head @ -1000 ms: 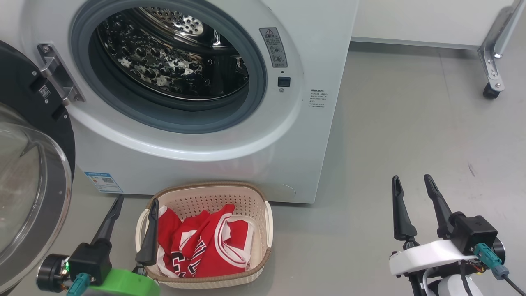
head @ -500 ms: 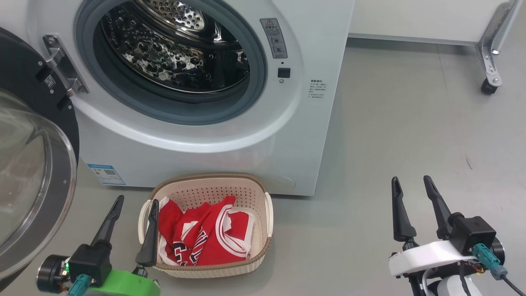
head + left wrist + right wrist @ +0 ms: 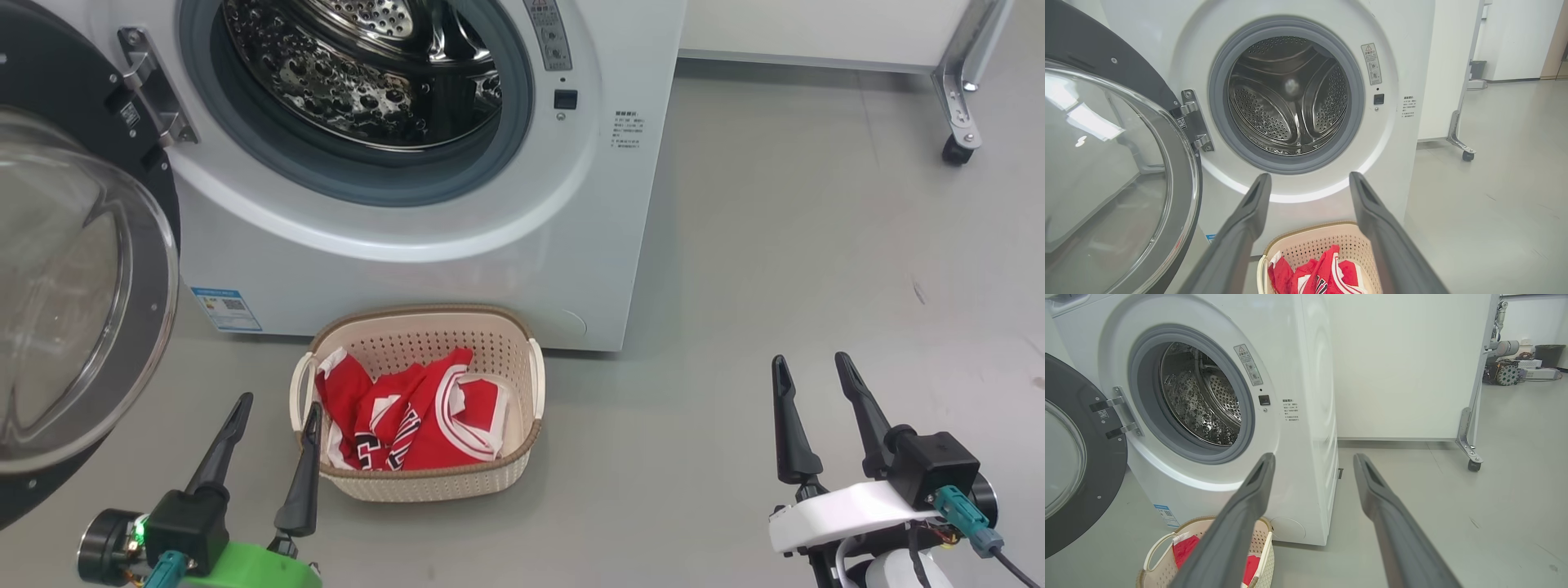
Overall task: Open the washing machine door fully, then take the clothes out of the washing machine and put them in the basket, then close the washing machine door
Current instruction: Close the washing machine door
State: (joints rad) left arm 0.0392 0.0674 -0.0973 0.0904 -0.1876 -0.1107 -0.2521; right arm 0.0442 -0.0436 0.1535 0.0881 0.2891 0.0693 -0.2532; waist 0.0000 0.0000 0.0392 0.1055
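The white washing machine (image 3: 457, 269) stands ahead with its steel drum (image 3: 1286, 98) showing no cloth. Its washing machine door (image 3: 73, 269) hangs wide open on the left, its black ring around the clear bowl window. On the floor against the machine's front sits the cream basket (image 3: 424, 313), with the red clothes (image 3: 408, 412) piled inside. My left gripper (image 3: 278, 402) is open and holds nothing, its right finger just over the basket's left handle. My right gripper (image 3: 809, 358) is open over bare floor, well to the right of the basket. The left wrist view looks between the left gripper (image 3: 1309, 175) fingers at the drum.
Grey floor spreads to the right of the machine. A white panel on a metal stand with a caster (image 3: 951, 151) stands at the back right. Far behind it in the right wrist view are a bin and some equipment (image 3: 1506, 373).
The whole head view has shifted: machine and basket sit higher and smaller, more door glass shows, so the camera moved. Both grippers stay open in place.
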